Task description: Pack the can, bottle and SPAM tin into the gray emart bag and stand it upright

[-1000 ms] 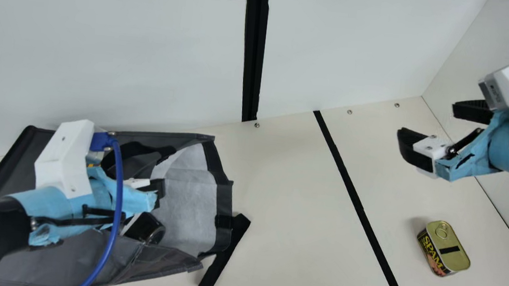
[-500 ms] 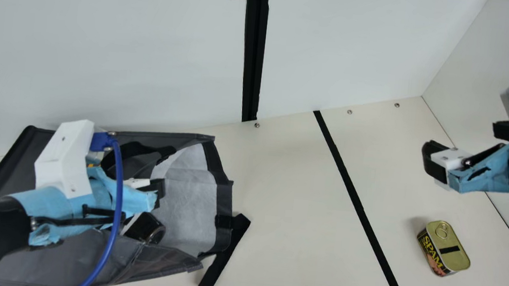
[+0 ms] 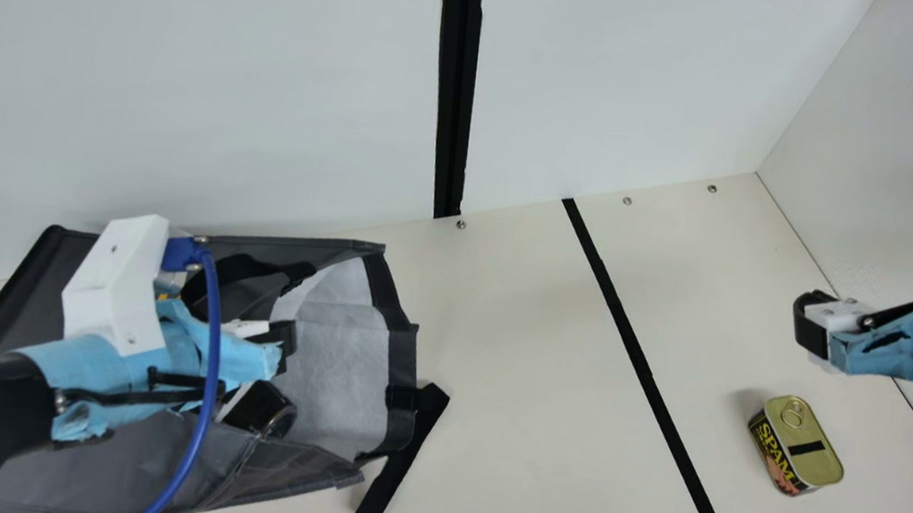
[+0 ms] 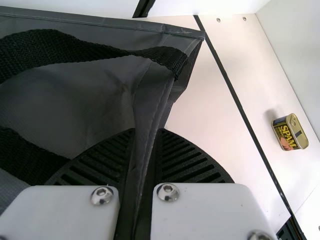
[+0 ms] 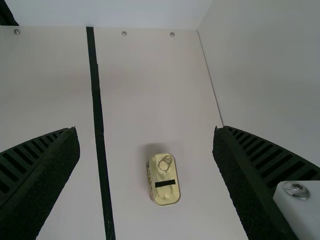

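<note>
Right end effector (image 3: 876,302) nearer unbagged tin (image 3: 803,445)

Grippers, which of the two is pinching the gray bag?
The left gripper: its fingers are closed on an edge of the gray emart bag, whereas the right gripper stands open, holding nothing.

I face a white wall (image 3: 228,100) at twelve o'clock, a side wall (image 3: 885,155) at two, and a black-striped cream table (image 3: 520,464) at six.
</note>
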Action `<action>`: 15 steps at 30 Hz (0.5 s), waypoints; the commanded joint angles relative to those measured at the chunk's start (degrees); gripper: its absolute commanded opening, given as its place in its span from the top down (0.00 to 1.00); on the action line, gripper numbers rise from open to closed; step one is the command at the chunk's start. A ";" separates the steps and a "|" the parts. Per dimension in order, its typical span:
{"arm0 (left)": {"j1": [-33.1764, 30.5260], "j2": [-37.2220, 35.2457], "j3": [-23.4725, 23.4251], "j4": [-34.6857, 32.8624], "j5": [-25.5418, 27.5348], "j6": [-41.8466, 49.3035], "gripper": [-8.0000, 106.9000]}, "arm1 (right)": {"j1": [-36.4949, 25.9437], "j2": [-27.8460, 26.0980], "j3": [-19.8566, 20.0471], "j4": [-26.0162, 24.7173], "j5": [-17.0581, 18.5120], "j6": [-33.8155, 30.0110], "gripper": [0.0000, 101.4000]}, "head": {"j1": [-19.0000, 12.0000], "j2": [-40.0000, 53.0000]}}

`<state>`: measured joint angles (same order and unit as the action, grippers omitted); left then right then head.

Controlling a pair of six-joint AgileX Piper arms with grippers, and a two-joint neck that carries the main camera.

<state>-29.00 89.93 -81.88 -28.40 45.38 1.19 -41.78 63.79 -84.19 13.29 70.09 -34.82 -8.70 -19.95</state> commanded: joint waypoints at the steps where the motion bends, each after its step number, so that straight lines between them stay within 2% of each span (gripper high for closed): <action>1: 0.00 0.00 0.00 0.00 0.00 0.00 1.00 | 0.13 -0.42 0.58 -1.34 -0.19 0.83 0.06 | -1.30 -0.05; 15: 0.00 0.00 0.00 0.00 0.00 0.00 1.00 | -0.85 -3.30 4.66 -5.86 -0.19 4.36 0.06 | -1.30 -0.05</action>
<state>-29.00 89.93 -81.88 -28.40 45.38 1.19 -42.53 60.52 -79.65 7.59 69.86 -30.53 -8.79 -19.95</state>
